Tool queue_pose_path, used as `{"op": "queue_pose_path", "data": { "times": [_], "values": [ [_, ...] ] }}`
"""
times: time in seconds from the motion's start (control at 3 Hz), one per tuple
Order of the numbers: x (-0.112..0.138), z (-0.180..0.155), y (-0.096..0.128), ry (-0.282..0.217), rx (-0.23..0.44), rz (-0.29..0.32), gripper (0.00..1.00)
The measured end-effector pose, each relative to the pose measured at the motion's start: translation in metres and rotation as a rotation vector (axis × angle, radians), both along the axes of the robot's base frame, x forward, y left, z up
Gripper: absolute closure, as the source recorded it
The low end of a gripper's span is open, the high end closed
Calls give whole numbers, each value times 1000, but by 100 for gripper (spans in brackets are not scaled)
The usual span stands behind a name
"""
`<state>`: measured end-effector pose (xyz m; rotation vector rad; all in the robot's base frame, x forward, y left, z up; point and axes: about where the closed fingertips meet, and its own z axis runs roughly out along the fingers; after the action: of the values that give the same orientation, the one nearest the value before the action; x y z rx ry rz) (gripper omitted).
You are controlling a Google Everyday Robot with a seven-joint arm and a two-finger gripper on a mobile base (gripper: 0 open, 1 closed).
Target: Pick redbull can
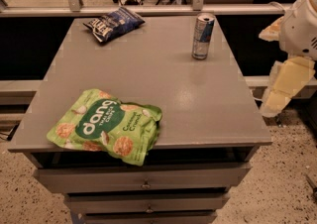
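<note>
The redbull can stands upright on the far right part of the grey table top. It is slim, silver and blue, with a silver top rim. My gripper hangs off the table's right edge, on the white and cream arm. It is to the right of the can and nearer to me, apart from it, and holds nothing that I can see.
A green snack bag lies at the table's front left, overhanging the edge. A dark blue snack bag lies at the far left. A metal rail runs behind the table. Drawers are below the top.
</note>
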<state>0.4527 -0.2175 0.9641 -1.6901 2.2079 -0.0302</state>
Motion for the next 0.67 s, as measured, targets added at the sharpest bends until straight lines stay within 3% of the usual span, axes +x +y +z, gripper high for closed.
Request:
{"op": "queue_pose_path", "data": {
  "times": [0.67],
  "values": [
    [116,-45,-24,-71,250,-110,0]
  ]
}}
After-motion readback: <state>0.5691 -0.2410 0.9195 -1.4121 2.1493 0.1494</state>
